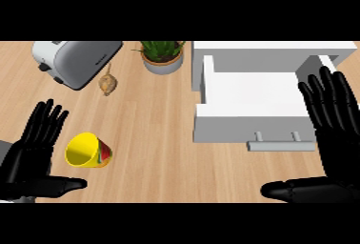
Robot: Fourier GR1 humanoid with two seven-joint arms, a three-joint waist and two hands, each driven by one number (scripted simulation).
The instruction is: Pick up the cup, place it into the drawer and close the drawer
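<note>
In the head view, a light wooden counter (155,143) is seen from steeply above. A yellow cup with a red patterned side (88,150) is found standing upright toward the counter's near left corner, its open mouth facing up. The black left hand (32,152) is held just beside the cup on its left, palm facing inward; its fingers are straight and spread, pointing away toward the far edge, and its thumb is stretched out to the right along the near edge, below the cup. Nothing is grasped by it, and whether it touches the cup cannot be told.

At the right side of the counter a white open drawer (249,102) is shown pulled out of a white cabinet block (274,47), with a pale grey bar handle (281,142) on its front panel facing the near edge. The black right hand (334,119) is raised over the drawer's right rim, fingers straight and released, thumb extended leftward near the near edge. Nothing is held by it.

Along the far edge, a silver toaster with black knobs (77,56) is placed at the left corner, a small brown garlic-like bulb (107,83) lies just beside it, and a green potted plant in a grey pot (163,56) stands between the toaster and the cabinet block.
</note>
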